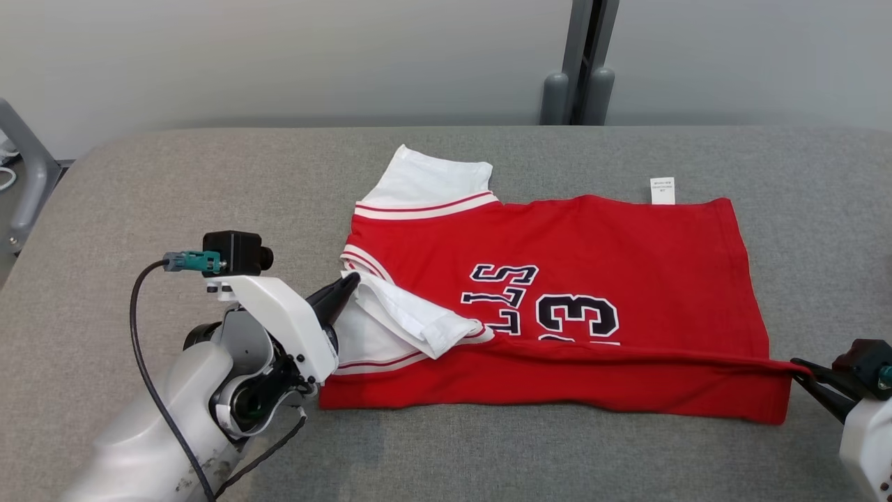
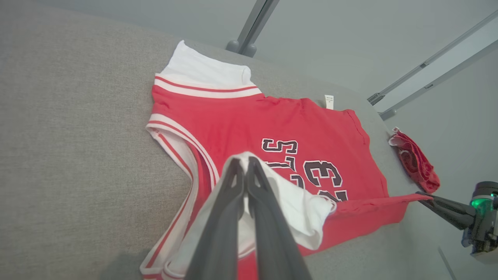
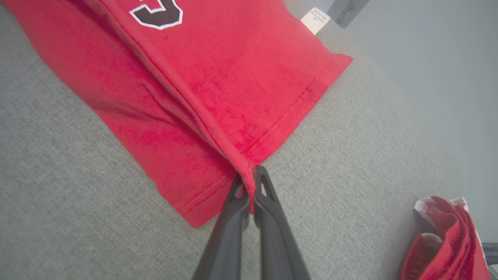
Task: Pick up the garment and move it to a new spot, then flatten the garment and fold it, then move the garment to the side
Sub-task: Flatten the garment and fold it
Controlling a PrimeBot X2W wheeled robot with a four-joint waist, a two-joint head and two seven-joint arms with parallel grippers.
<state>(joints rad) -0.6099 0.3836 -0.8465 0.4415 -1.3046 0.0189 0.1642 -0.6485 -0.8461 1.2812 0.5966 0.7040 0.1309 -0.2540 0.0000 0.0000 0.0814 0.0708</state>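
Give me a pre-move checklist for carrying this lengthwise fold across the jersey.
1. Left gripper shut on the white sleeve of the jersey: ok.
2. Right gripper shut on the hem corner: ok.
3. Raised edge taut between the two grips: ok.
4. Far half of the jersey flat on the table: ok.
5. Second red garment apart from the jersey, at the right: ok.
6. Fingers hold both fabric layers: cannot tell.
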